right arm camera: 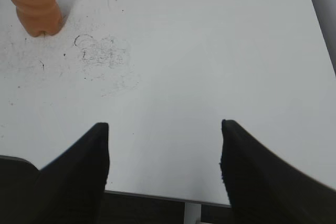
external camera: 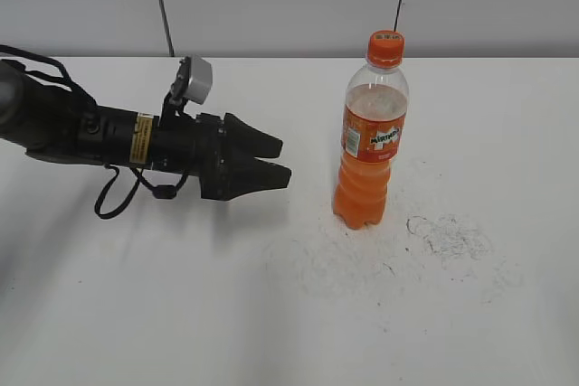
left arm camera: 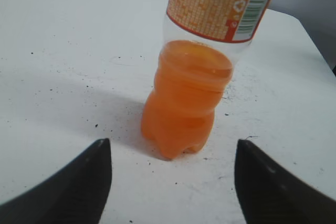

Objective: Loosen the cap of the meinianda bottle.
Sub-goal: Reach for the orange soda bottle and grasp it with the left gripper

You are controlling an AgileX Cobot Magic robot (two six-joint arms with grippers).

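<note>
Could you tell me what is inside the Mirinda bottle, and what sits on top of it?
The Mirinda bottle holds orange drink up to its shoulder, with clear space above. An orange cap sits on its neck. The label hides the drink behind it, and nothing shows whether the cap is tight.

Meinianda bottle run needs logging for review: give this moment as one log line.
left pincer open, facing meinianda bottle, apart | right pincer open, empty | bottle upright on table | cap on

Capped meinianda bottle (external camera: 371, 142) beside left end effector (external camera: 282, 160)

Upright meinianda bottle (external camera: 371, 146), orange cap (external camera: 384, 46) on, seemingly closed
</note>
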